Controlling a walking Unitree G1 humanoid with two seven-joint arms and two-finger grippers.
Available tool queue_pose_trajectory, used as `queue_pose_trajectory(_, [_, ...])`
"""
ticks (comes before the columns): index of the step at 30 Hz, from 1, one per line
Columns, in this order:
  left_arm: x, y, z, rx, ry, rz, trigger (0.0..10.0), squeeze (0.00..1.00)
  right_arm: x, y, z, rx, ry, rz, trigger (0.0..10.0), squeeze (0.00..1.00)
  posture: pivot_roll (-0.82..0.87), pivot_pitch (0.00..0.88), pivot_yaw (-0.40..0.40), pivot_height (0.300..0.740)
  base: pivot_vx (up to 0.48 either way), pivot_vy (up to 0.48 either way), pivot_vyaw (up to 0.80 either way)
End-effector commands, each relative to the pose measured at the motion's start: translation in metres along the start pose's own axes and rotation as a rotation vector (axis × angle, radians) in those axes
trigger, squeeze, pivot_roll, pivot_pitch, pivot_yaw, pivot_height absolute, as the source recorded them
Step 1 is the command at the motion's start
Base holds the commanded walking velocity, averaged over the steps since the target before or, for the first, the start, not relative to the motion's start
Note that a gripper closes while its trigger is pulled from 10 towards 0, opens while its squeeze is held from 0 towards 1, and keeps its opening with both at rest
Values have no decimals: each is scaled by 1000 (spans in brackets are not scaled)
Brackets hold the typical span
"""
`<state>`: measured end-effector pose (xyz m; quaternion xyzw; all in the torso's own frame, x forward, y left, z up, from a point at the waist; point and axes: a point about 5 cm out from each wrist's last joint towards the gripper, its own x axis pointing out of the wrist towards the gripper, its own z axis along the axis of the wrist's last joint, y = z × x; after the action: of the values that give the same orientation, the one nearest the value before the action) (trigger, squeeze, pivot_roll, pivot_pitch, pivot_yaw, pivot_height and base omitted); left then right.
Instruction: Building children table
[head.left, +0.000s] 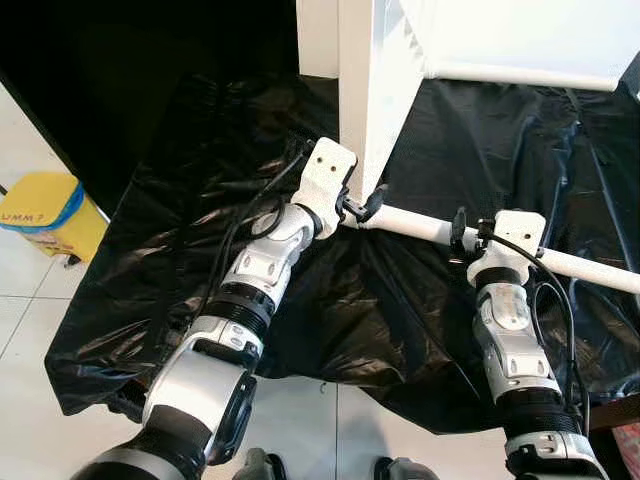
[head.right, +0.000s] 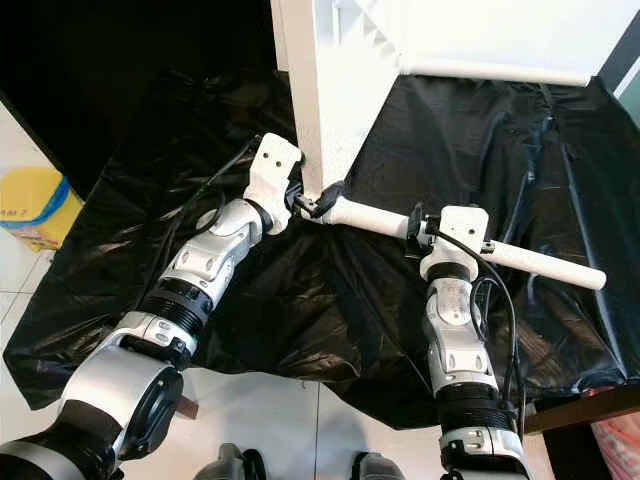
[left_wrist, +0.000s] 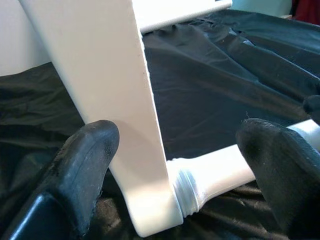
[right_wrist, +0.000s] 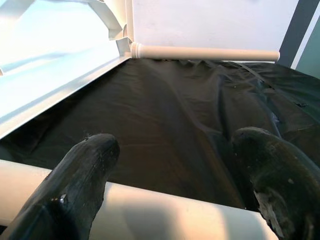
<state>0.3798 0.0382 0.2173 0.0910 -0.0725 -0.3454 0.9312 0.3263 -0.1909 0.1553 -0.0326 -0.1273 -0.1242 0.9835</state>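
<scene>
Two white legs (one attached, one being joined), one tabletop.

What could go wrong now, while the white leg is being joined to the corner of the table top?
1. The white leg enters the table top corner by a threaded end; if the right end effector tilts the long leg, the thread may bind.
2. The left end effector straddles the corner edge with open fingers, so the standing panel may shift or tip.
3. The black sheet is wrinkled and may let parts slide.
</scene>
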Motion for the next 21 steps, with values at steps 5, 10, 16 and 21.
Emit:
queue_pose_trajectory(5, [1, 2, -9, -8, 46, 57, 10000, 0, 4, -1, -2, -18, 16, -1, 10000, 0, -186, 100, -10, 740, 0, 0, 0])
queue_pose_trajectory(10, [5, 1, -8, -9, 49, 89, 10000, 0, 3, -2, -4, -20, 25, -7, 10000, 0, -195, 89, -9, 740, 0, 0, 0])
queue_pose_trajectory(16, [8, 4, -8, 9, 68, 152, 10000, 0, -4, -6, -12, -29, 57, -19, 10000, 0, -198, 88, -5, 740, 0, 0, 0])
queue_pose_trajectory(21, [9, 7, -6, 28, 77, 205, 10000, 0, -9, -9, -21, -20, 112, -34, 10000, 0, -197, 88, -3, 740, 0, 0, 0])
